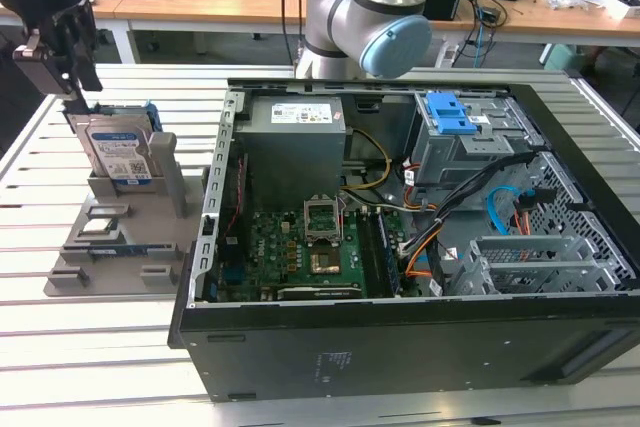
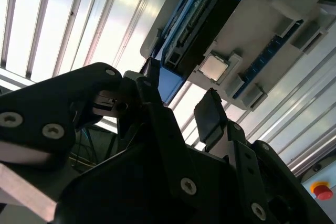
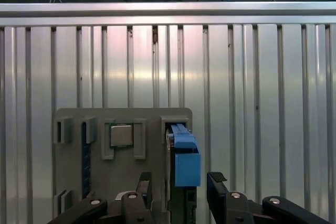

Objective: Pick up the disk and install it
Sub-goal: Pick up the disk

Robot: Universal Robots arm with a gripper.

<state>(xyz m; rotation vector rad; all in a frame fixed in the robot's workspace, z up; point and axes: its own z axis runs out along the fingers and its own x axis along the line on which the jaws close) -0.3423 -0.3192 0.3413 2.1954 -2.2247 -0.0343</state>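
while gripper (image 1: 78, 87) hangs over grey stand (image 1: 110, 237) at exterior view's left, jaws stand wide open, holding nothing. disk (image 1: 118, 152) stands on its edge in stand slot, white-and-blue label showing in exterior view. in first wrist view, blue top edge of disk (image 3: 186, 162) sits between two black fingers (image 3: 218, 184), apart from both. finger tips just above disk. small silver chip (image 3: 121, 135) lies in stand beside disk. stand rests on ribbed metal table (image 1: 100, 347), near open computer case (image 1: 400, 347).

Slatted table (image 1: 100, 367): grey stand (image 1: 110, 247), computer case (image 1: 400, 357)
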